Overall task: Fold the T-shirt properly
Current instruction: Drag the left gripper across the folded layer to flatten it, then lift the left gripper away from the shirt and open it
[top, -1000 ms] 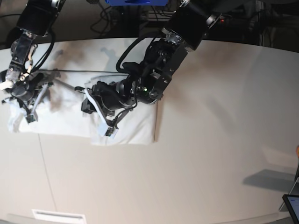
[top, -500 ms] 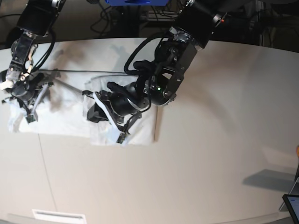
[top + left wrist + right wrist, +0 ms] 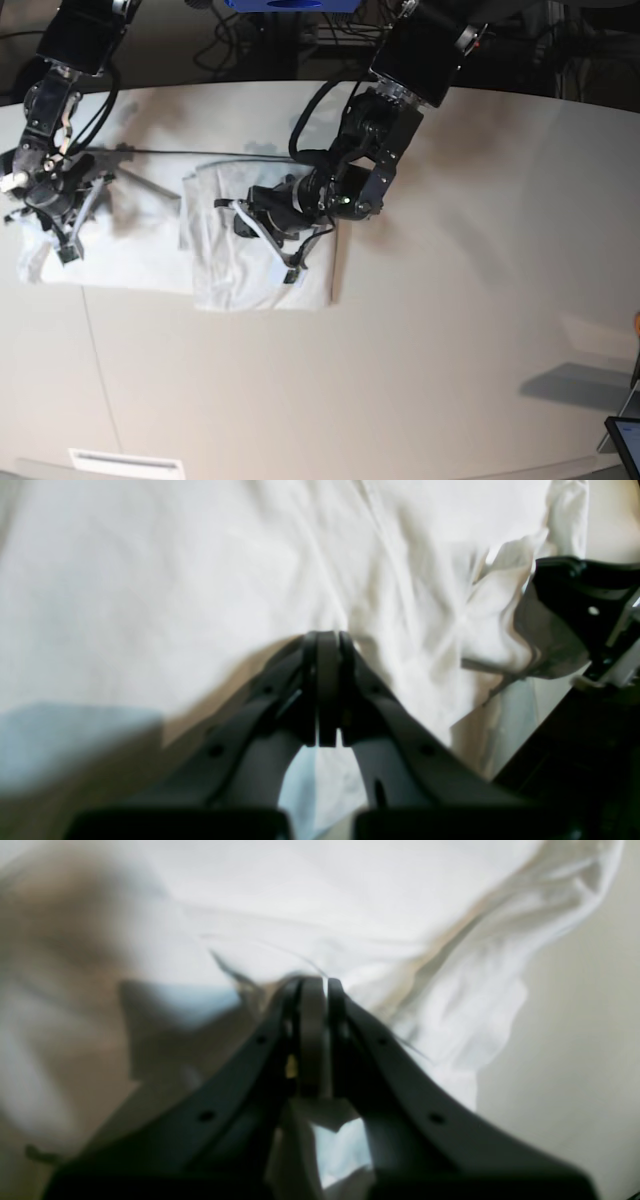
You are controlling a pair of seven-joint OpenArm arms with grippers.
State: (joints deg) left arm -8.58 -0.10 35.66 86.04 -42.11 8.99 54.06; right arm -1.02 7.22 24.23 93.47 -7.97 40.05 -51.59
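Observation:
The white T-shirt (image 3: 130, 245) lies flat and wrinkled on the left half of the table, with a folded part at its right end (image 3: 300, 290). My left gripper (image 3: 288, 268) is shut and its tips are above that folded part. In the left wrist view (image 3: 327, 637) no cloth shows between the jaws. My right gripper (image 3: 65, 250) is at the shirt's left edge. In the right wrist view (image 3: 312, 982) it is shut with bunched cloth (image 3: 450, 1005) at its tips. The left wrist view shows the shirt (image 3: 150, 580) and the other gripper (image 3: 575, 595) far right.
The off-white table (image 3: 450, 330) stretches to the right and front of the shirt. Cables and dark gear sit beyond the far edge (image 3: 270, 40). A dark screen corner (image 3: 625, 440) shows at the bottom right. A white label (image 3: 125, 463) sits at the front edge.
My left gripper has moved to the right over the folded part of the shirt, and its arm has swung back. The right gripper has stayed at the shirt's left edge.

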